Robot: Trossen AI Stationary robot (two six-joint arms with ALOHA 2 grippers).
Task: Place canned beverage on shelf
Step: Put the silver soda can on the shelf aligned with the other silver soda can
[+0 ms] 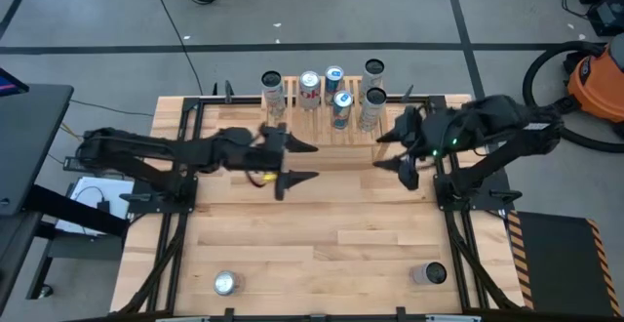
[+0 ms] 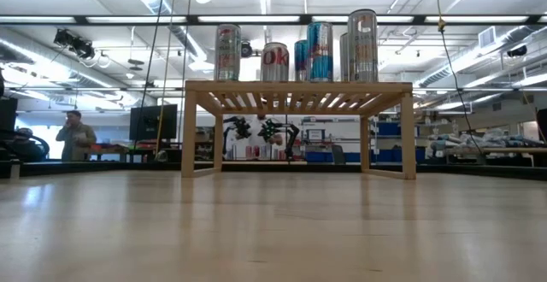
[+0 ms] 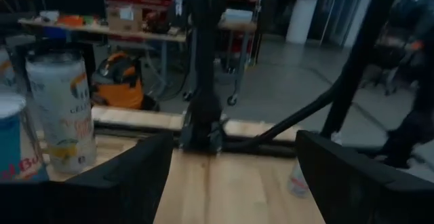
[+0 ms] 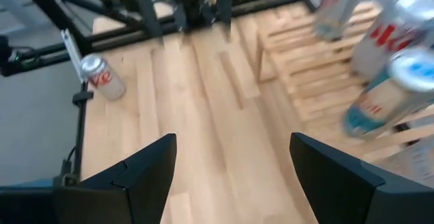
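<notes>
Butcher-block table (image 1: 322, 239) is filling most of the high view, with grey floor around it and an orange vacuum (image 1: 597, 73) sitting at the right edge. Top centre, the shelf (image 1: 327, 107) is already carrying six upright cans (image 1: 310, 90), so most of the stocking looks done. Two cans are waiting: one (image 1: 226, 283) standing near the lower left of the tabletop and another (image 1: 430, 275) near the lower right, both well apart from the shelf. The left gripper (image 1: 295, 162) is hovering just below the shelf's front edge, left of centre, its fingers spread wide and holding nothing. The right gripper (image 1: 394, 152) is hanging near the shelf's right front corner, its fingers also gaping and empty. Neither arm is reaching toward a loose can, so as a judgement, two pick-and-place rounds are remaining. Across the low view, the shelf is standing mid-frame with cans lining its slatted top.
</notes>
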